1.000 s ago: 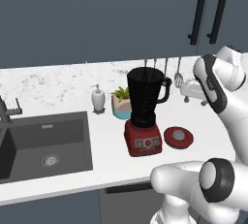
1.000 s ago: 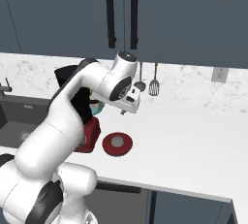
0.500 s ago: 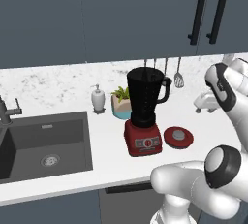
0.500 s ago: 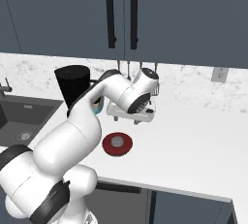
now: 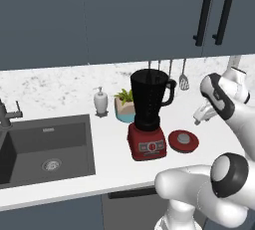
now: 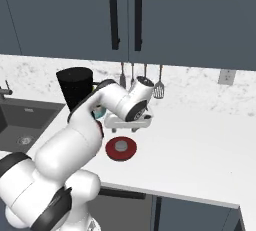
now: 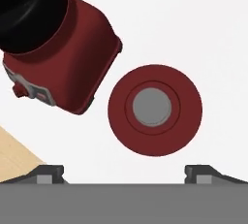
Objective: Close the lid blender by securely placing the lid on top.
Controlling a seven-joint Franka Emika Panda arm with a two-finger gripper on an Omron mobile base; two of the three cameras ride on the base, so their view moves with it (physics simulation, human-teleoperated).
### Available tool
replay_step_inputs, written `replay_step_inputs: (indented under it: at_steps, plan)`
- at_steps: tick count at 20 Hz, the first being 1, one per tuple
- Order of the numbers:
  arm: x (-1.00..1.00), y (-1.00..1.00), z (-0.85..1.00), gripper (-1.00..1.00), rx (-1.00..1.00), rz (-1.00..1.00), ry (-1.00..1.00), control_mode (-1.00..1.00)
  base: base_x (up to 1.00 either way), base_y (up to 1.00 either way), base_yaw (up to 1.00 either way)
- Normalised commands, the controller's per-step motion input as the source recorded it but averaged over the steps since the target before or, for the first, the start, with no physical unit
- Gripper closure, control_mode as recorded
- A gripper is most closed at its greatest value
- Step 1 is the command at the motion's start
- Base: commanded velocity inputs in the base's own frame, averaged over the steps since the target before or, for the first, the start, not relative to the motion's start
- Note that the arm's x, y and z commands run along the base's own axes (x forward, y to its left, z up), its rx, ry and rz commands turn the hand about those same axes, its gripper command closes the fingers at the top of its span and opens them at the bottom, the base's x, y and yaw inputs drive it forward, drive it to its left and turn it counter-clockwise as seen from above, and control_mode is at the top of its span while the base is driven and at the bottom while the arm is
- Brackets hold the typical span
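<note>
The lid lies flat on the counter just right of the blender — knob up. The blender stands upright. The gripper hangs above the lid — fingers spread, empty.

I see the lid as matt red, plastic-looking, with a smooth grey knob. The blender has a dark, slightly glossy jar and a matt red base. My table looks plain white and smooth; the wall behind is speckled like marble. The sink is matt dark grey. The utensils look metallic.
</note>
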Motion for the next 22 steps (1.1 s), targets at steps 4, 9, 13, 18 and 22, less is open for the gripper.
replay_step_inputs:
  at_steps: [4,9,13,18,22]
  plan:
    - [0.01,0.63,-0.34,-1.0,-0.2,0.0,0.05,-1.0,0.0,0.0,0.0]
    - [0.09,0.16,-0.29,-1.0,-0.18,0.0,0.06,-1.0,0.0,0.0,0.0]
    - [0.17,-0.02,-0.3,-1.0,-0.18,-0.02,0.04,-1.0,0.0,0.0,0.0]
    - [0.2,-0.11,-0.13,-1.0,-0.07,-0.01,0.05,-1.0,0.0,0.0,0.0]
    - [0.04,-0.02,-0.1,-1.0,0.0,-0.01,0.05,-1.0,0.0,0.0,0.0]
